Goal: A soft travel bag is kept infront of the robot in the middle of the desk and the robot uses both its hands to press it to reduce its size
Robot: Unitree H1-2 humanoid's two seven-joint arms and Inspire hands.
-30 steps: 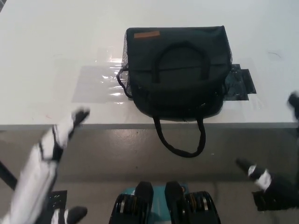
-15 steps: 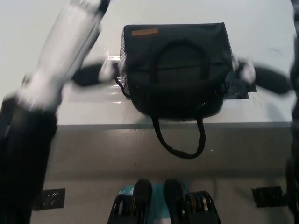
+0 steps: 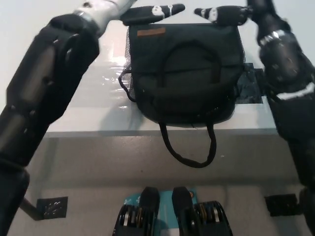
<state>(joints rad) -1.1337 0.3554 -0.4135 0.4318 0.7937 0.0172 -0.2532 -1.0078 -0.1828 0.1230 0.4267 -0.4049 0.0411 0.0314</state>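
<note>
Upper centre of frame: both hands, left [image 3: 150, 13] and right [image 3: 221, 14], fingers extended flat, empty, above black soft fabric travel bag [image 3: 187, 73] on white worktop [image 3: 59, 103]; lower evenly, press squarely.

There is one travel bag [image 3: 186, 73] on one desk [image 3: 59, 93]. Two hands are beyond it: one left hand [image 3: 151, 13], one right hand [image 3: 221, 14].

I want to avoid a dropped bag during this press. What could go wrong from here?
The soft black travel bag sits at the white desk's near edge, one strap loop hanging over; a push toward the robot might slide it off. Both the left hand and right hand are at its far edge, so pressure may land unevenly.
</note>
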